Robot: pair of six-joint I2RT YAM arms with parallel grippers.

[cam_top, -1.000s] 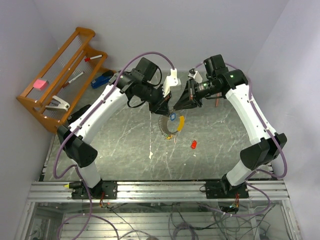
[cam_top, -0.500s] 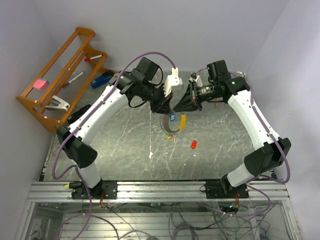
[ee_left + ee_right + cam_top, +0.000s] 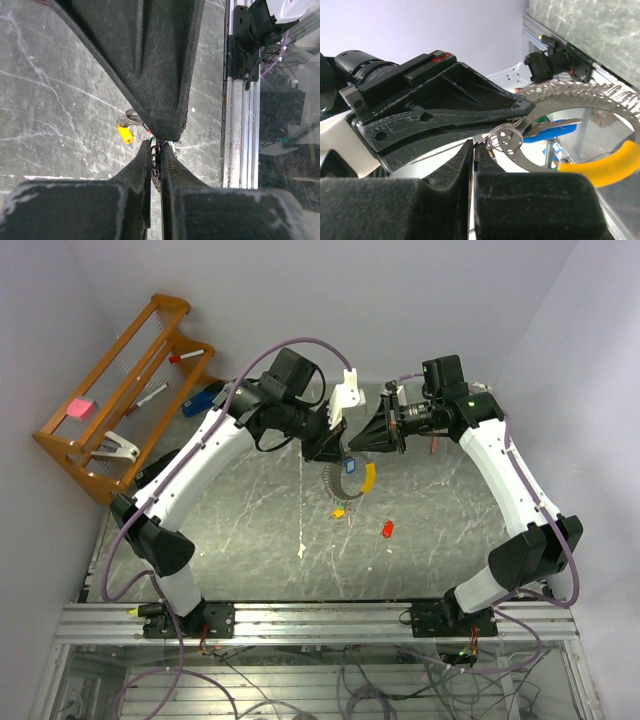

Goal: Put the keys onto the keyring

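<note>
The keyring (image 3: 340,483), a silvery toothed loop with a curved yellow piece (image 3: 368,478) and a blue key (image 3: 349,466) on it, hangs above the table between both grippers. My left gripper (image 3: 336,447) is shut on its coiled edge (image 3: 156,156). My right gripper (image 3: 354,444) faces it, shut on a thin metal end of the keyring (image 3: 481,146). In the right wrist view the keyring's loop (image 3: 600,97), yellow piece (image 3: 610,162) and blue key (image 3: 552,131) show clearly. An orange-yellow key (image 3: 340,510) and a red key (image 3: 387,529) lie loose on the table.
A wooden rack (image 3: 60,445) at the back left holds a stapler, markers and a pink note. A thin orange-red pencil (image 3: 434,445) lies behind the right arm. White scraps (image 3: 302,550) dot the marble top. A metal rail (image 3: 320,620) runs along the near edge.
Both grippers have moved up slightly together, holding the keyring off the table. The orange-yellow key stays lying below it.
</note>
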